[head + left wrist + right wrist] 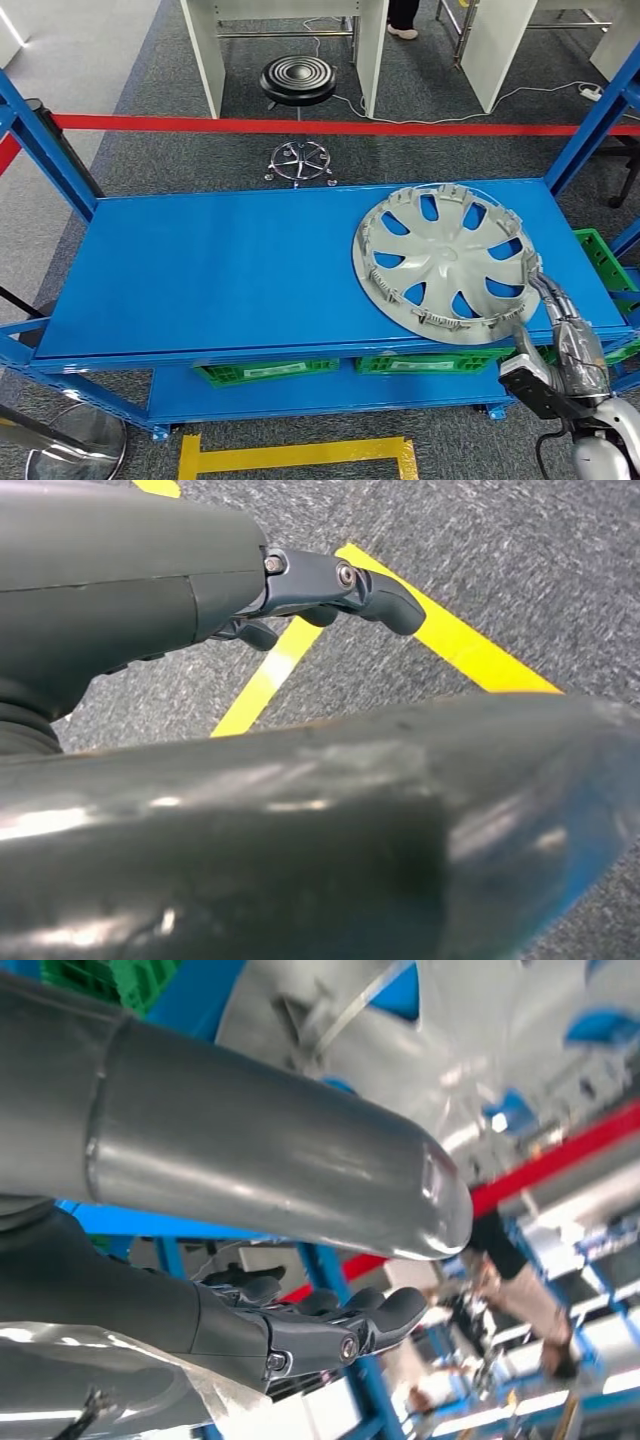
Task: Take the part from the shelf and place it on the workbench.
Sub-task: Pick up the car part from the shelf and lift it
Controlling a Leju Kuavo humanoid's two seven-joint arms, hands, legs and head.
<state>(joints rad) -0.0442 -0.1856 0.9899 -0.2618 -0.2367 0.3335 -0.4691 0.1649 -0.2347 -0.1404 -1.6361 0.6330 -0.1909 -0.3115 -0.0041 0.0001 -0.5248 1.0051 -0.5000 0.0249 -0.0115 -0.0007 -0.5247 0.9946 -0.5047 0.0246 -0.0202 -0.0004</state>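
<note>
**Wheel cover on the top shelf, right hand at its near edge**

Item one: the grey plastic wheel cover with curved spokes (445,258). You would have found it lying flat on the blue metal shelf (211,270), toward the shelf's right end, its near rim reaching almost to the front edge.

Item two: the right hand (562,335). In the head view it sat at the cover's near right rim, with dark fingers (549,292) reaching up to the rim and the thick grey thumb (526,345) below the shelf's front edge. The right wrist view placed the thumb (317,1175) just beside the pale surface of the cover (468,1040), while the dark fingers (347,1330) lay together and slightly curled. You could not tell from either view whether they were clamped on the rim.

Item three: the left hand (317,590). It hung above grey carpet (528,560) crossed by yellow floor tape (453,640); its fingers were curled in, holding nothing.

Also noted: green plastic crates (264,370) on the lower shelf, a black round stool (298,78) behind the shelf, and a red barrier tape (302,126) stretched across beyond it.
</note>
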